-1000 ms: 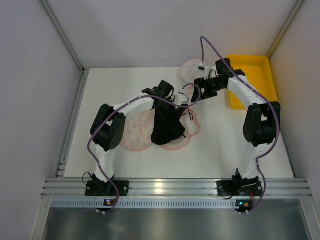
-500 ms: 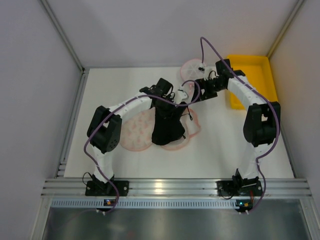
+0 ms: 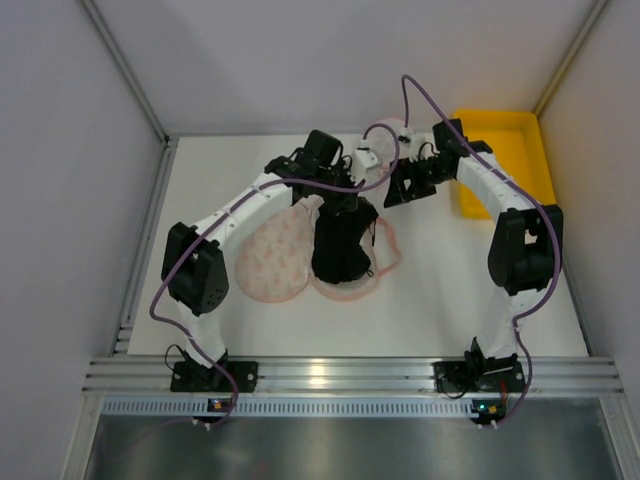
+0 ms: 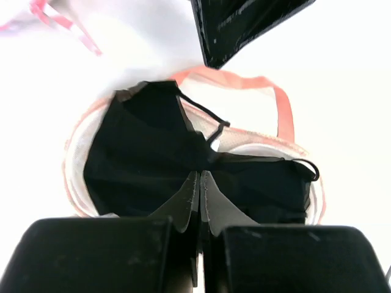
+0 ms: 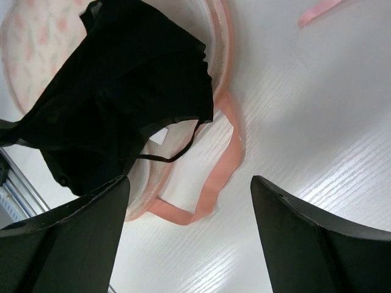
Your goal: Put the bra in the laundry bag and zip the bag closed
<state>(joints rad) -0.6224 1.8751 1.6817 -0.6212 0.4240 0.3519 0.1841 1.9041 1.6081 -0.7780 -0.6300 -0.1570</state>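
The black bra [image 3: 340, 250] drapes over the right half of the laundry bag [image 3: 270, 260], a cream speckled mesh pouch lying spread in two round halves. My left gripper [image 3: 345, 197] is at the bra's far end, shut on the bra. In the left wrist view the fabric [image 4: 140, 159] fans out from the pressed-together fingertips [image 4: 200, 177], with the bag's mesh [image 4: 244, 125] under it. My right gripper [image 3: 397, 188] hovers open just right of the bra. Between its fingers [image 5: 189, 180] are bare table and the bag's pink loop [image 5: 226, 165], with the bra [image 5: 122, 79] and bag [image 5: 36, 43] up left.
A yellow tray [image 3: 505, 150] stands at the back right, behind the right arm. A small round white mesh disc with a pink rim [image 3: 383, 128] lies at the back, mostly hidden by the grippers and a purple cable. Grey walls enclose the white table.
My left gripper has closed on the bra and moved toward the back, drawing the bra's far end up with it. The right gripper has barely moved.
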